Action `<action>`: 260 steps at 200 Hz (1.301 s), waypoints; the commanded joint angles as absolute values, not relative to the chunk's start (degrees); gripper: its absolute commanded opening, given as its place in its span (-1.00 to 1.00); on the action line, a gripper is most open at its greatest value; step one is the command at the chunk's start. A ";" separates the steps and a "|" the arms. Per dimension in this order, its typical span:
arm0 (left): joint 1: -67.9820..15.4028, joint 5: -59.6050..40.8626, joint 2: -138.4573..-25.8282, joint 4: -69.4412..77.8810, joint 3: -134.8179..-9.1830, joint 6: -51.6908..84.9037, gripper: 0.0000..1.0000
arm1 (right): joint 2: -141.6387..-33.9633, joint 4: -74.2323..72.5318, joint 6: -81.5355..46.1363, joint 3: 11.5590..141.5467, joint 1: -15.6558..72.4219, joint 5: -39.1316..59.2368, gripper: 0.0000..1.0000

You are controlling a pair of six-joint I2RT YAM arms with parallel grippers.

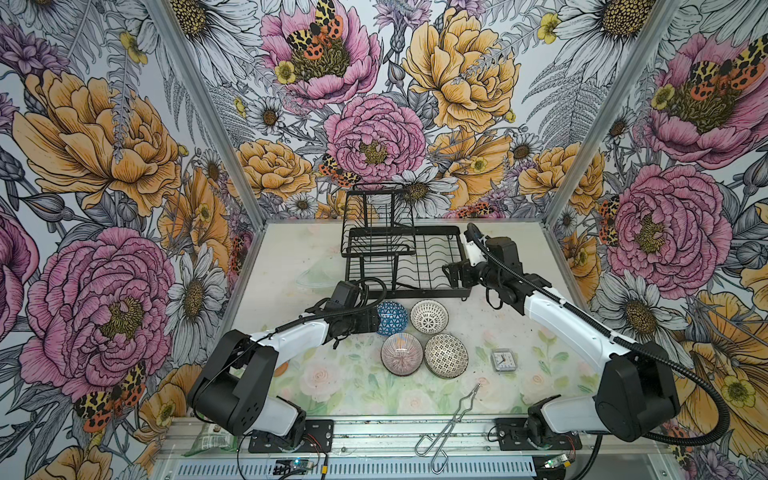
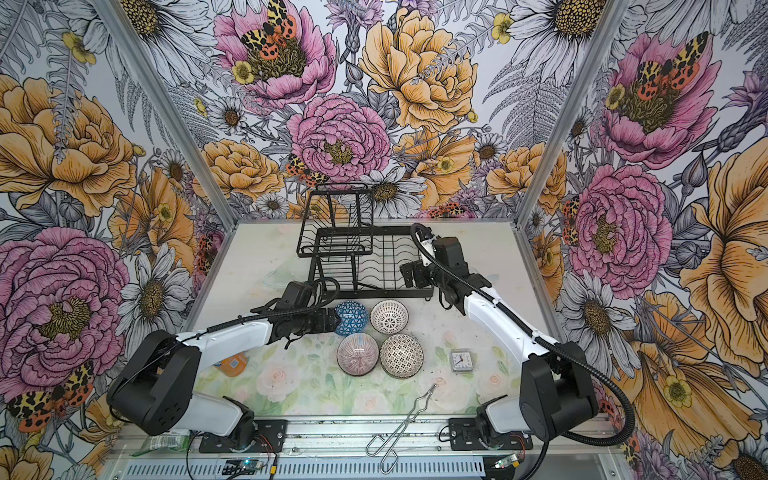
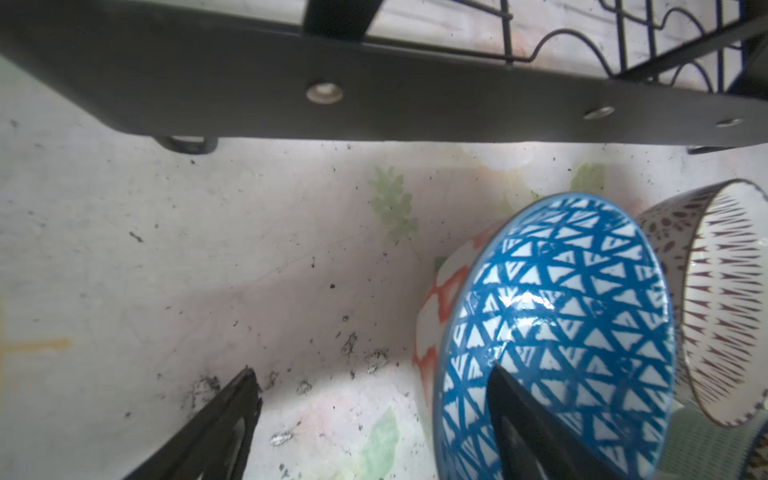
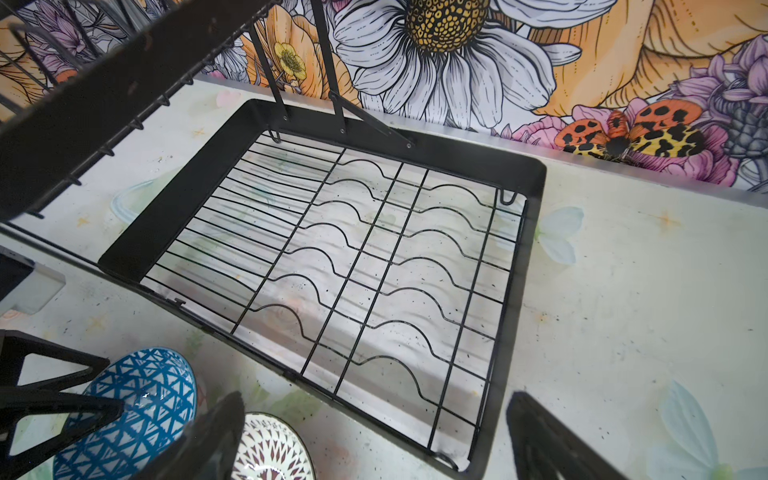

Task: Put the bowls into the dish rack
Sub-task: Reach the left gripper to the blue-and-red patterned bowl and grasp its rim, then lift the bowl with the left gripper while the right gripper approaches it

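Left jaws apart astride blue-triangle bowl [image 3: 561,311]; right jaws spread by dish rack [image 4: 536,216].

Nothing legible anywhere: numerals on small clock [image 1: 500,360] too tiny, print on green packet [image 1: 212,436] and orange item [image 2: 232,364] blurred.

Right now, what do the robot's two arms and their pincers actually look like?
Both the left arm and right arm have glossy white shells between bulky matte black joint housings. A ribbed black hose runs along each. The left gripper and right gripper are black, with flat wedge-shaped fingers cut through by triangular openings.
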State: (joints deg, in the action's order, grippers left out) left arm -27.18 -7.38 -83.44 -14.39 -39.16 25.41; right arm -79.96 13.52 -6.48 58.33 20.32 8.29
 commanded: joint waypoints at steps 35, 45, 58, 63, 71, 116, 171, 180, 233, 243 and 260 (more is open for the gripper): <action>-27.89 -8.51 -85.34 -10.26 -41.35 26.41 0.46 | -81.01 13.56 -6.94 59.86 20.81 8.79 0.99; -28.03 -8.60 -86.06 -9.93 -41.47 26.71 0.37 | -81.04 13.59 -6.94 59.85 20.83 8.72 0.99; -28.11 -8.64 -86.64 -9.49 -41.62 26.96 0.30 | -81.01 13.59 -6.94 59.69 20.87 8.63 0.99; -28.12 -8.55 -86.81 -9.26 -41.66 27.06 0.27 | -80.88 13.62 -6.89 59.61 20.90 8.58 0.99; -28.12 -8.67 -87.00 -8.99 -41.66 27.16 0.19 | -80.77 13.62 -6.80 59.49 20.83 8.55 0.99; -28.34 -8.75 -86.71 -8.19 -41.44 27.07 -0.13 | -79.99 13.62 -6.85 58.74 20.83 7.65 0.99; -28.40 -7.31 -86.82 -9.24 -41.65 27.49 -0.52 | -79.34 13.62 -6.86 58.09 20.83 7.26 0.99; -28.36 -6.94 -86.75 -9.47 -41.66 27.65 -0.59 | -79.24 13.71 -6.86 57.93 20.83 7.12 0.99; -28.13 -4.54 -85.83 -11.36 -41.88 27.47 -0.99 | -78.60 13.71 -6.85 57.39 20.84 6.99 0.99; -28.06 -3.81 -85.32 -11.97 -41.98 27.32 -1.00 | -78.42 13.71 -6.86 57.35 20.84 7.13 0.99; -27.92 -2.27 -83.85 -13.06 -42.09 26.80 -1.00 | -78.01 13.80 -6.69 57.22 20.85 7.29 0.99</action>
